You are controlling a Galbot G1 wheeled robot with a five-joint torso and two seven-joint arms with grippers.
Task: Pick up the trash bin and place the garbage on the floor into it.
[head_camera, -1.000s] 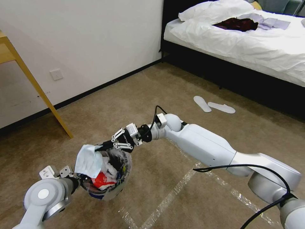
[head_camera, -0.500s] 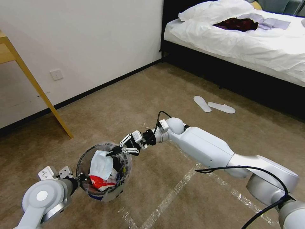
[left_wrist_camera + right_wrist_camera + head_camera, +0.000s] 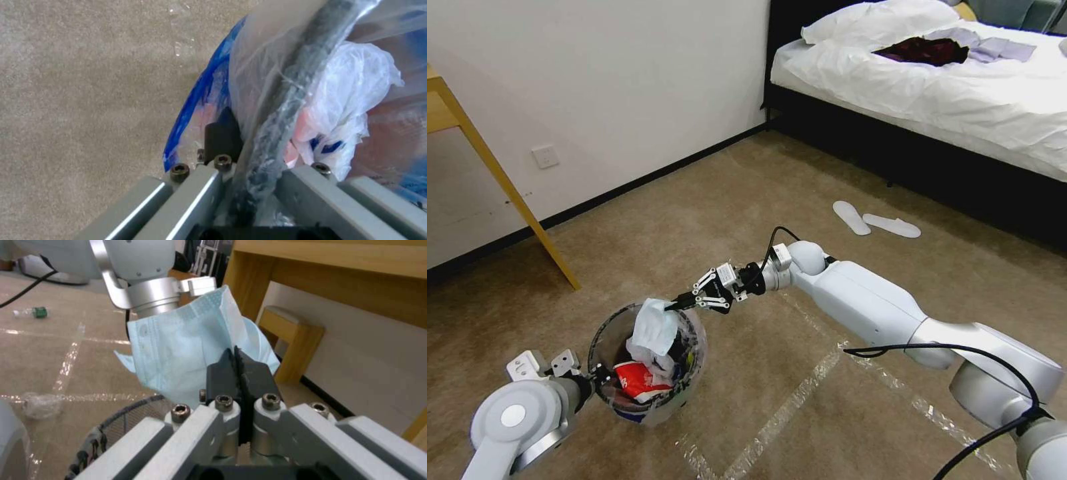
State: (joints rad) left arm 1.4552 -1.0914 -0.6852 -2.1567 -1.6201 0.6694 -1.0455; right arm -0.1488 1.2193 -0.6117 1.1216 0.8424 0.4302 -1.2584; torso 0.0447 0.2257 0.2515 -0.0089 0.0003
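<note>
In the head view, the left gripper (image 3: 590,373) holds the trash bin (image 3: 647,363) by its rim, above the floor (image 3: 707,200). The right gripper (image 3: 684,303) is over the bin's far rim, jaws together on a pale blue face mask (image 3: 655,327) that hangs into the bin above a red wrapper (image 3: 637,381).

In the left wrist view, the jaws are clamped on the liner-covered rim (image 3: 285,100).

In the right wrist view, the 2 black fingertips (image 3: 240,373) pinch the mask's edge. A small bottle (image 3: 30,312) lies on the carpet.

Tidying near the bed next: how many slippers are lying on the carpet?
2. One white slipper and a second white slipper lie side by side on the carpet beside the bed. Others could be hidden under it.
</note>
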